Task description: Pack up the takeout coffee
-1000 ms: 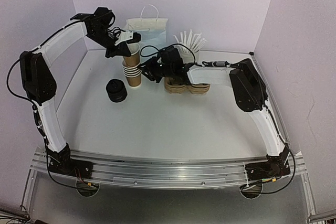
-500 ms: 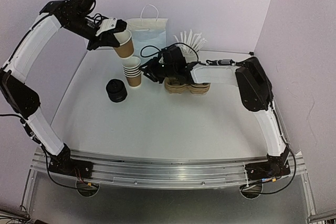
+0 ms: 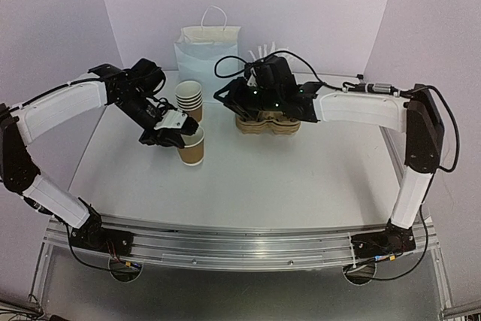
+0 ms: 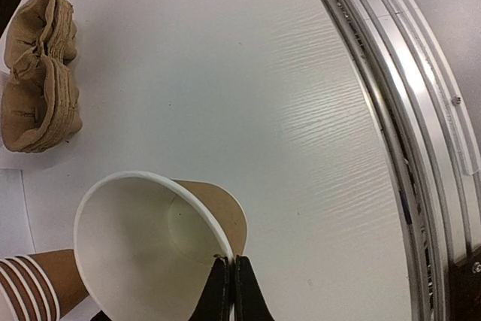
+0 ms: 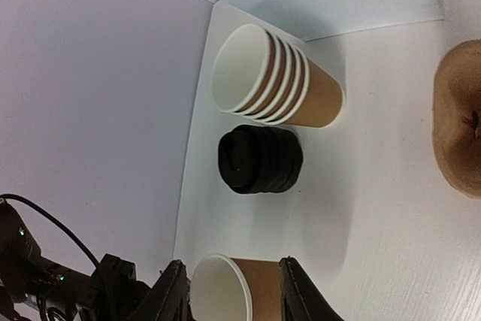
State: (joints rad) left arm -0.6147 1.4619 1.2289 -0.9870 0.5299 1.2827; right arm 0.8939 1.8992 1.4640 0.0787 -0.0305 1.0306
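Note:
My left gripper point(image 3: 179, 132) is shut on the rim of one brown paper cup point(image 3: 194, 149), upright at the table in front of the stack. The left wrist view shows the fingers point(image 4: 220, 295) pinching that cup's point(image 4: 146, 249) white rim. The stack of brown cups point(image 3: 189, 100) stands behind it. The black lids point(image 5: 260, 158) lie between stack point(image 5: 275, 77) and held cup point(image 5: 229, 291); in the top view my left gripper hides them. The tan pulp carrier point(image 3: 268, 123) sits to the right. My right gripper point(image 3: 229, 98) hovers open and empty by the carrier; the right wrist view point(image 5: 233, 263) shows it too.
A white handled paper bag point(image 3: 207, 49) stands at the back wall. White sticks point(image 3: 264, 52) poke up behind my right arm. The carrier also shows in the left wrist view point(image 4: 37, 80), with the metal front rail point(image 4: 406, 133) at the right.
My left gripper lifted one cup off the stack, then brought it down and forward to the table. My right gripper drew back from the stack and rose over the carrier.

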